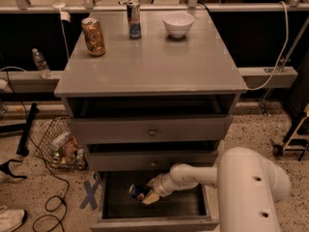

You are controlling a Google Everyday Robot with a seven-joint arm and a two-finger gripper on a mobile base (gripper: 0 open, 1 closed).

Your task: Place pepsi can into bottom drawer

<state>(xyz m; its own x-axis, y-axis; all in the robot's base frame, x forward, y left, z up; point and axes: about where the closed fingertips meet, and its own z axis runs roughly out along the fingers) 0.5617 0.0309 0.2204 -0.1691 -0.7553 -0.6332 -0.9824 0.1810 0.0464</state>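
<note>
The bottom drawer (155,223) is pulled open at the foot of the grey cabinet and its dark floor shows. My gripper (146,195) reaches into it from the right, on the white arm. It is opening around the pepsi can (136,192), a small blue can lying tilted on its side. The can is low over the left part of the drawer floor; I cannot tell whether it touches the floor.
On the cabinet top (159,66) stand a gold-brown can (93,36), a slim blue-silver can (133,19) and a white bowl (178,23). Two knobbed drawers (152,131) sit above the open one. A wire basket (60,146) and cables lie on the floor at the left.
</note>
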